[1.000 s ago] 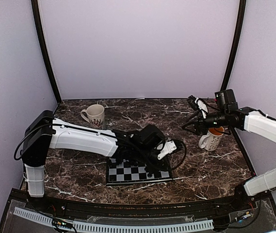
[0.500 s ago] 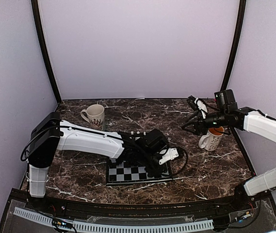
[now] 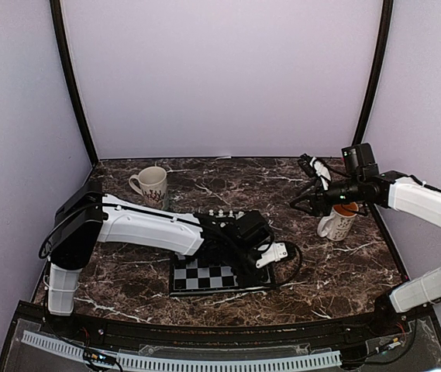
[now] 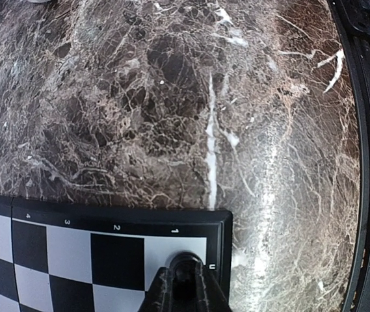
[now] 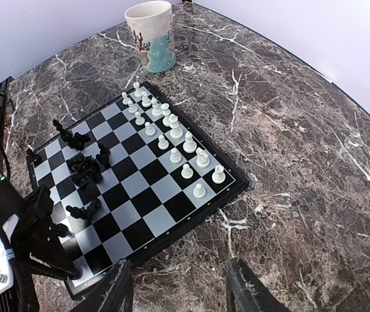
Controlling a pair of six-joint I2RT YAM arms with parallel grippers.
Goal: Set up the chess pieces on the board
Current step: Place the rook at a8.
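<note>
Board (image 5: 165,195) with pieces (image 5: 190,144), some apparently toppled

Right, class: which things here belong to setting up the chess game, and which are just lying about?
Part of the job: board, white pieces, black pieces, left pincer gripping one black piece.
Just lying about: patterned mug at the far left, white mug on the right.

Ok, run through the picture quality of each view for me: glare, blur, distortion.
Left wrist: the lens bows the board rim, glare streaks the marble tabletop, the left gripper on a black chess piece is blurred. Right wrist: evenly lit, white pieces sharp. Top external: board half hidden under the left arm.
</note>
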